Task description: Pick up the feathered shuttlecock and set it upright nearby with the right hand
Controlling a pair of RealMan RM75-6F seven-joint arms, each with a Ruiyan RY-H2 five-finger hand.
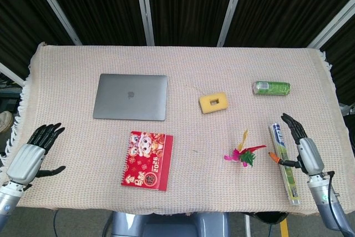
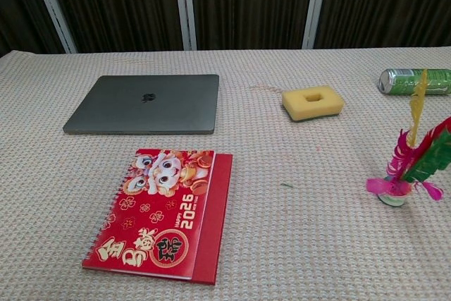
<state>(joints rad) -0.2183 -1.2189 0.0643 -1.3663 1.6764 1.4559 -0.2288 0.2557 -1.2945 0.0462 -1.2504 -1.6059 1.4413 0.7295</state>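
Feathered shuttlecock: stands upright on its small round base on the woven beige tablecloth, at the right front of the table. Its plumes, yellow, magenta, red and green, fan upward and lean slightly right in the chest view; short magenta tufts ring the base. Nothing touches it.

Right hand: is to the right of the shuttlecock, apart from it, with dark fingers spread and holding nothing. It moves over or just beside a long, narrow box, green and white, which lies lengthwise on the cloth between hand and shuttlecock; whether hand and box touch cannot be told. A small orange piece shows at the box's left edge.

Yellow sponge: a rounded block with a rectangular hollow in its top, set behind and left of the shuttlecock. Green can: a cylinder lying on its side near the far right edge.

Laptop: closed, flat, matte grey, left of centre. Red notebook: spiral-bound, with a cartoon cover printed "2026", in front of the laptop.

Left hand: at the front left table edge, fingers apart, holding nothing.
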